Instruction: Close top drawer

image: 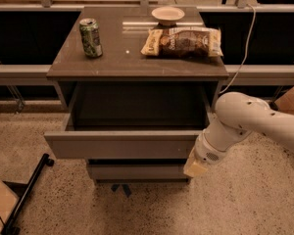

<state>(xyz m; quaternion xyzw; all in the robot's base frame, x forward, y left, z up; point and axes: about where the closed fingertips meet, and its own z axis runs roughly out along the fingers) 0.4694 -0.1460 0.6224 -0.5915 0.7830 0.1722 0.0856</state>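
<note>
Plain grey top drawer [122, 145]; dark brown surface [132, 62]. Green can [90, 38]. Cream tool [196, 168] on white arm [245, 116], at the drawer's right front corner.

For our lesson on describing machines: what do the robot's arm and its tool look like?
The arm is a smooth, rounded off-white shell in fat tube-like sections, with a few small dark dots on its bend and a patch of tiny holes near the wrist. No cables show on it. The tool, by the right end of the top drawer, is a pale yellowish blocky tip.
</note>
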